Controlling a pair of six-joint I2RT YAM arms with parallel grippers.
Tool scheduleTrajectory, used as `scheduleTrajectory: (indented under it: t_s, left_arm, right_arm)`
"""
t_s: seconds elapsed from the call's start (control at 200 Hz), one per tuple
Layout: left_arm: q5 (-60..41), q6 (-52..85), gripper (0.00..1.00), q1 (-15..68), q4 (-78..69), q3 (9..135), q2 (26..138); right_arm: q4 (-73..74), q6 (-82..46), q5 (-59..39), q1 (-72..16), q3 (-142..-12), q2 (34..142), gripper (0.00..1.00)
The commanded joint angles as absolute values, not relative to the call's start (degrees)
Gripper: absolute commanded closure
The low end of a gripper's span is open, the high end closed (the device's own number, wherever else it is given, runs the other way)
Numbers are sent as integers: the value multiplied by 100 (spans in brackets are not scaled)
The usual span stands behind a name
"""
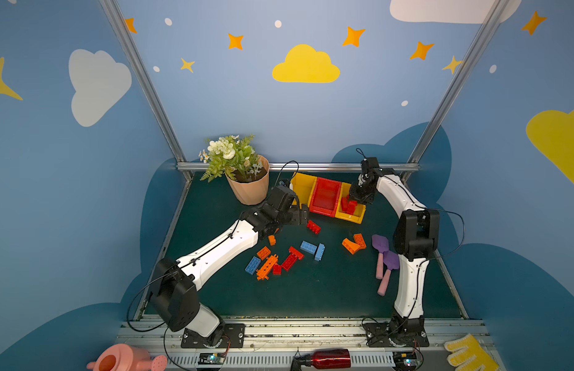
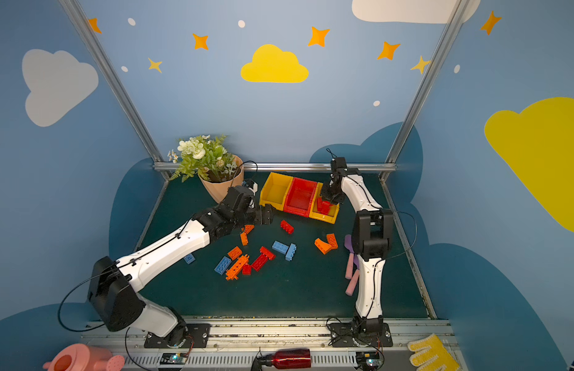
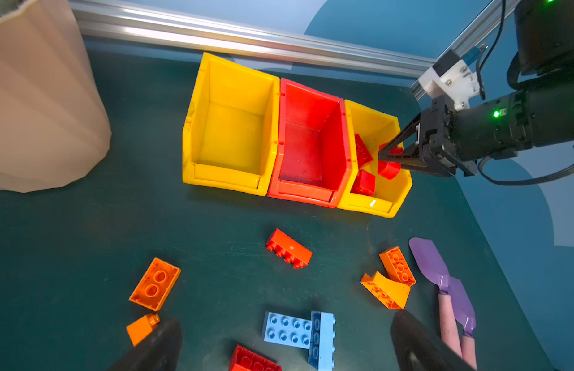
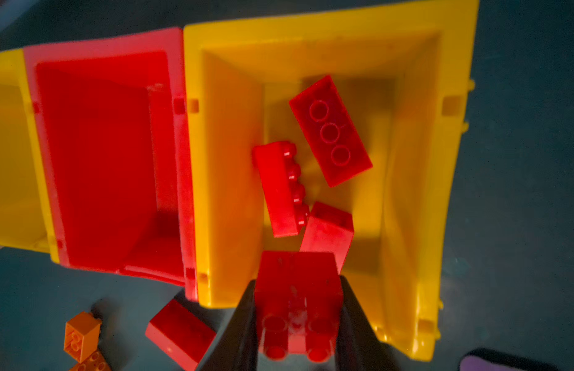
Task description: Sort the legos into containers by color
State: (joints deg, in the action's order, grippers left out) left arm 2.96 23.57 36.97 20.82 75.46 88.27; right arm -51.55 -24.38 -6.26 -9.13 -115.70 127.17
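Right fingers clamped on red brick, left fingers apart, blurred, bases cropped

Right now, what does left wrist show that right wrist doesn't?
Left wrist only: peach pot, two light blue bricks, pink foam handles. Right wrist only: all three loose red bricks lying in the end yellow bin. Both: red bin, that yellow bin, and the right gripper shut on a red brick above it.

containers: glossy plastic | legos: smooth plastic | table: matt | rail: shiny metal | pot: matt, ribbed
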Motion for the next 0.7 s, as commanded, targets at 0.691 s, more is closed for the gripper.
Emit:
scheduleTrajectory:
  t_s: [0.691]
  left_arm:
    - [-179, 2185, 0, 2835, 1929, 6617, 7970]
  right_arm:
    - [-5305, -1817, -1586, -2104, -10802, 11837, 33]
